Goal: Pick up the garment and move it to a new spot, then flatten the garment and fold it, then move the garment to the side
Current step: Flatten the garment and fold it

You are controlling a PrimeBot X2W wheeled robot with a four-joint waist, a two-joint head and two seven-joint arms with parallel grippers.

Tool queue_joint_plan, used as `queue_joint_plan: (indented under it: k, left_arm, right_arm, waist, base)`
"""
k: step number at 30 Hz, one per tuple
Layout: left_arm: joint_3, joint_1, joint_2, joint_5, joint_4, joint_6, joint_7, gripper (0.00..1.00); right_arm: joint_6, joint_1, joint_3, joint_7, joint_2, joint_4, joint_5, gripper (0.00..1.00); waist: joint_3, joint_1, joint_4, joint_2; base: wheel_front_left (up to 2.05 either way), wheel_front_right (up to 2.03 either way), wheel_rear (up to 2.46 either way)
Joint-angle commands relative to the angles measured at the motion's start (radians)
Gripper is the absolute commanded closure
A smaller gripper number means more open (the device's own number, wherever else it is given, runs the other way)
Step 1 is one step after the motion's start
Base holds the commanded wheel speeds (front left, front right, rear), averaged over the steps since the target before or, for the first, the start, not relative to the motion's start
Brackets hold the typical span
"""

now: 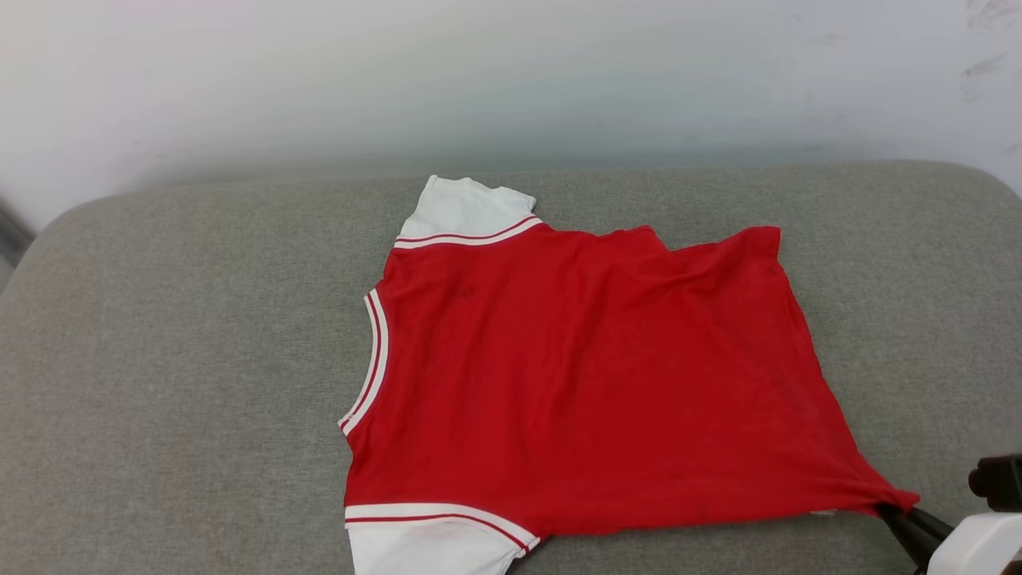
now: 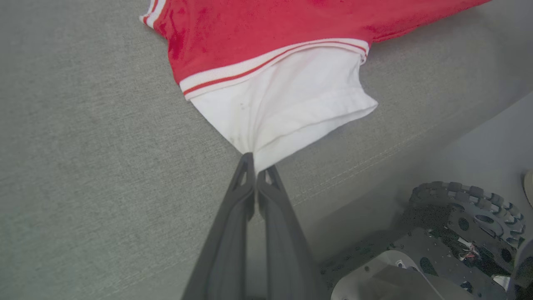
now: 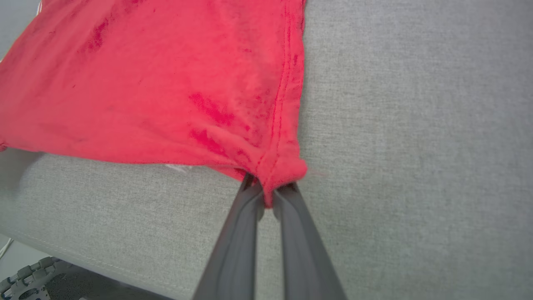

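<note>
Garment: red jersey-style tee, white short sleeves, red-white striped trim at the collar and along both shoulder seams, lying spread out, mostly flat with soft wrinkles, plain red side up on a grey fabric cushion. No clear print on the upper side, just a faint dark smudge through the red near the collar, too faint to read. Left claw: fingers pressed together, pinching the outer corner of the near white sleeve. The sleeve fans out from the fingertips, the striped seam and red body lie beyond it, and the fabric is pulled to a point at the tips. Right claw: fingers nearly together, clamped on the bunched red hem corner. The hem stitching runs straight away from the tips, and the red body spreads ahead and to that claw's left. The head view shows the right claw at the lower right, its dark fingers meeting the drawn-out hem corner. The far white sleeve lies flat at the opposite side of the shirt, well away from both claws. The cushion's front edge seam runs just behind both claws. Part of the robot's wheeled base sits below and to the right of the left claw. A pale wall is past the cushion.
</note>
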Motion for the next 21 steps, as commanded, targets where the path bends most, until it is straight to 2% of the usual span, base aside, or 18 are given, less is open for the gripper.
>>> queue_joint_plan:
  k: [1,6,11,21]
  left_arm:
    - [0.009,-0.027,-0.001,0.004,-0.006,0.002,-0.005,1.0]
    - [0.049,-0.104,-0.006,0.029,-0.021,0.003,-0.031,1.0]
    - [0.079,-0.207,-0.022,0.05,-0.007,-0.02,-0.051,1.0]
    - [0.101,-0.43,-0.105,0.06,0.155,-0.093,-0.072,1.0]
  right_arm:
    - [-0.001,0.008,-0.007,0.007,0.006,-0.016,-0.004,1.0]
    - [-0.001,-0.023,-0.031,0.031,0.019,-0.087,-0.028,1.0]
    - [-0.001,-0.078,-0.037,0.055,0.018,-0.116,-0.073,1.0]
    - [-0.001,-0.241,-0.036,0.101,0.046,-0.062,-0.132,1.0]
  waist:
    - [0.001,0.0001,0.0,0.0]
    - [0.017,0.0001,-0.001,0.0]
    - [0.066,0.0001,0.002,0.0]
    - [0.2,0.0001,0.009,0.0]
  base:
    - [0.0,0.0,0.0]
    - [0.0,0.0,0.0]
    - [0.0,0.0,0.0]
    - [0.0,0.0,0.0]
